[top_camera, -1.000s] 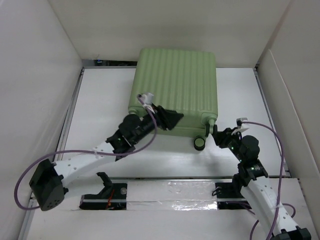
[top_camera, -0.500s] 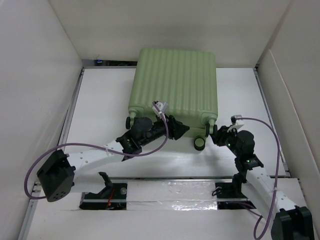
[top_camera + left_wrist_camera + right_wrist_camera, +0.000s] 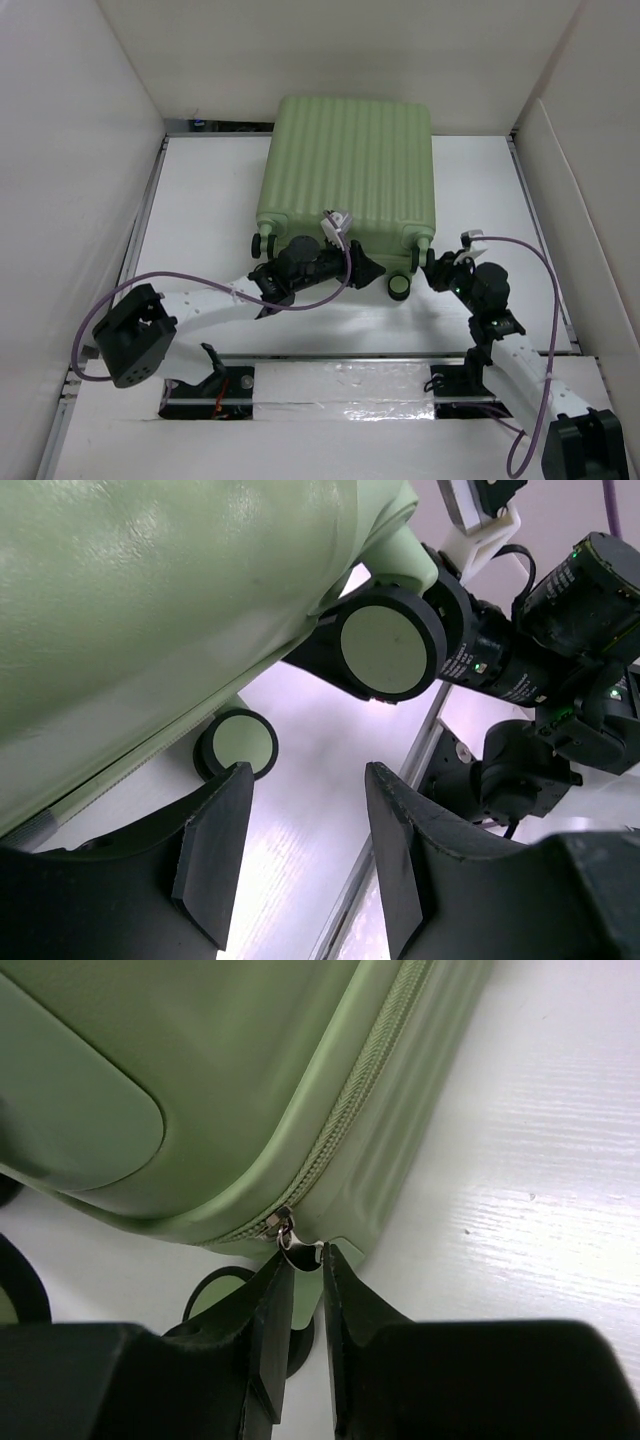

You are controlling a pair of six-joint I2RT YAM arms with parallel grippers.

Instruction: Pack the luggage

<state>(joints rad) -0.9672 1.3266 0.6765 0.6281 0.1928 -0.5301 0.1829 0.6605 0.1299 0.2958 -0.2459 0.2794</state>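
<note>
Top external view: the left arm [image 3: 200, 300] reaches in well above the tabletop [image 3: 200, 200] from the near left corner, and the left claw [image 3: 365, 268] ends just beside the near side of the suitcase [image 3: 350, 170]. The left wrist view shows this claw [image 3: 305, 810] open, its two black fingers [image 3: 215, 850] spread apart with only bare tabletop [image 3: 310, 740] between them. It hovers well above the tabletop beside the suitcase's [image 3: 150, 610] rounded edge, near a small wheel [image 3: 240, 745], with a larger-looking wheel [image 3: 385, 640] further off.

The suitcase is closed and lies flat at the far middle of the tabletop, ribbed shell up, its wheels pointing to the near edge; one wheel [image 3: 399, 286] sticks out at its near right corner.

The right claw [image 3: 432, 262] is at that same corner, just right of the wheel. In the right wrist view the claw [image 3: 305, 1260] has its fingers [image 3: 270, 1310] only a narrow slit apart, with the metal zipper pull [image 3: 295, 1245] right at their tips, where the zipper [image 3: 350, 1110] bends round the corner of the suitcase [image 3: 200, 1060]. Whether the tips actually pinch the pull cannot be told.
</note>
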